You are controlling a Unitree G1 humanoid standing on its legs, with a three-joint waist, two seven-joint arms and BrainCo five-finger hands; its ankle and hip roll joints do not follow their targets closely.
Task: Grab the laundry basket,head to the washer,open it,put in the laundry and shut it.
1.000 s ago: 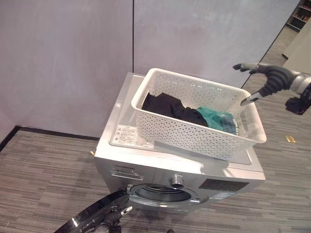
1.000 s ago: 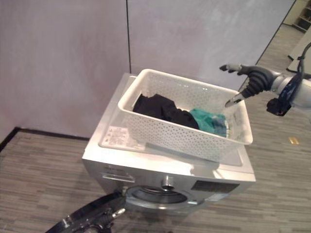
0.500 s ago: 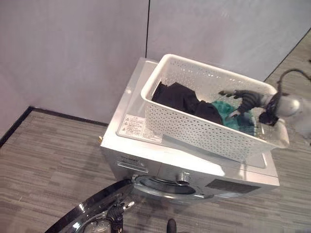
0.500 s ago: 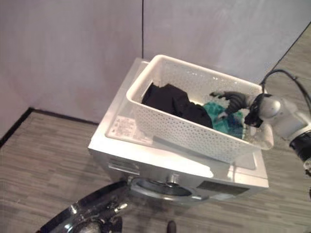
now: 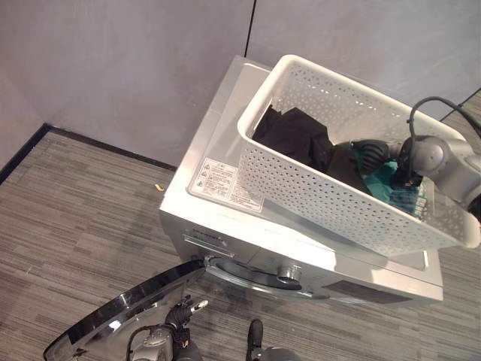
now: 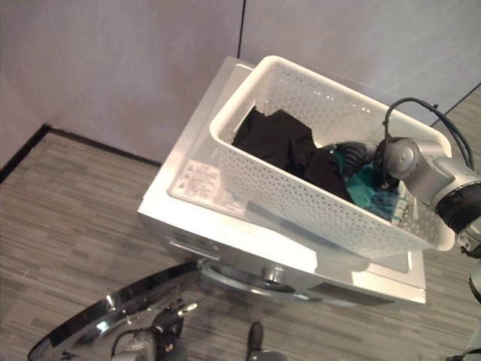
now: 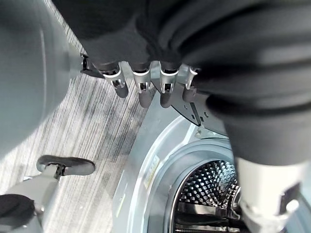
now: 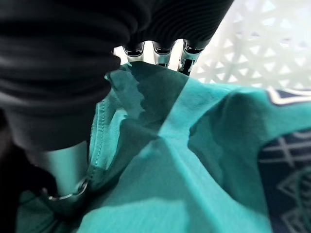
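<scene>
Right wrist view: right hand down in white laundry basket atop silver washer, fingertips buried in teal garment, grip impossible to tell. Left hand relaxed, holding nothing, beside open washer door.

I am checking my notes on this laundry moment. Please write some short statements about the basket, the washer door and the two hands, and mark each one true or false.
1. The white laundry basket stands on the floor. False: it sits on top of the washer.
2. The washer door is open. True.
3. The right hand is inside the basket, at the teal garment. True.
4. The basket holds only teal clothing. False: black clothing lies in it too.
5. The left hand holds a garment. False: its fingers hang free near the drum opening.
</scene>
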